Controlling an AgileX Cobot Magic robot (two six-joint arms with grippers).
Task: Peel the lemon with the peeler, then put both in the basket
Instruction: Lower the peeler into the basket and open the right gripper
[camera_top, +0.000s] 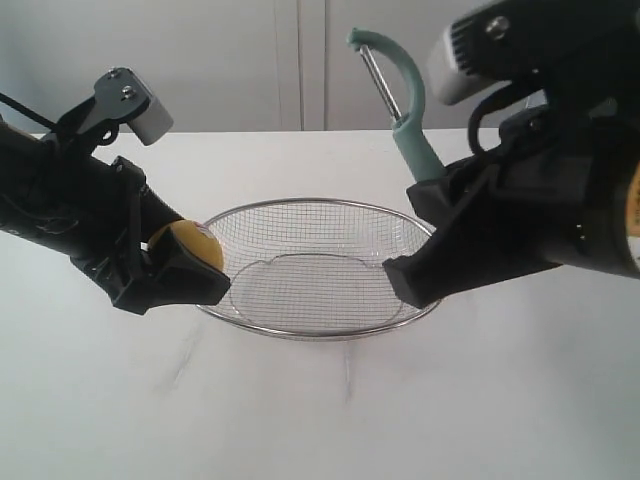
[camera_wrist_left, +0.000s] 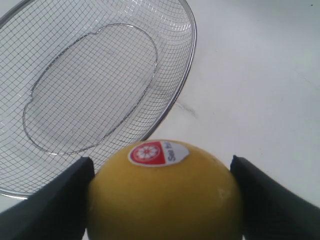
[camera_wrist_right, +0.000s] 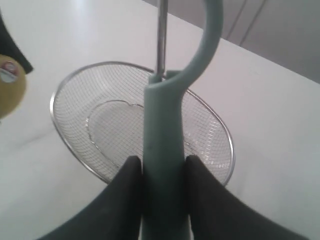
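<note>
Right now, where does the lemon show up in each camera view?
Exterior view: lemon at middle left, by the basket and its left rim.
Left wrist view: lemon fills the picture's bottom centre, sticker facing the camera.
Right wrist view: lemon cut off at the picture's left edge.
Shared landmark: the basket, visible in all three.

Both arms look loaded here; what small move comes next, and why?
Probably open the right gripper so the peeler is let go at the right rim of the basket. The left gripper holds the lemon, skin and sticker intact, beside the rim of the basket, while the peeler stands upright, well apart from it.
</note>
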